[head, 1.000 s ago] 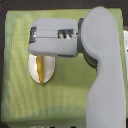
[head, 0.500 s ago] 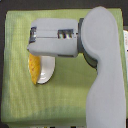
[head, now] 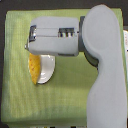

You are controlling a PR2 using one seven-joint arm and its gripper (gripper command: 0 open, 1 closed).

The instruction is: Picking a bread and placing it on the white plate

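Golden-orange bumpy spindle loaf (head: 34,69) lying on glossy round white plate (head: 47,72), along its exterior-view-left rim. Grey gripper (head: 31,42) directly above plate; finger state hidden, cannot tell. Risk: loaf rolling off rim.

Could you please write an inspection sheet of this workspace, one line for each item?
Surface: green cloth covers the table, lying flat.
Job's things: bread lies on the white plate, along its side at the exterior view's left; the arm hides the plate's upper part.
Clutter: nothing seen.
Claw: claw is above the plate; open or shut cannot be told.
Cables: nothing seen.
Surroundings: dark strip behind the cloth; blurred shapes at the exterior view's right edge, not identifiable.
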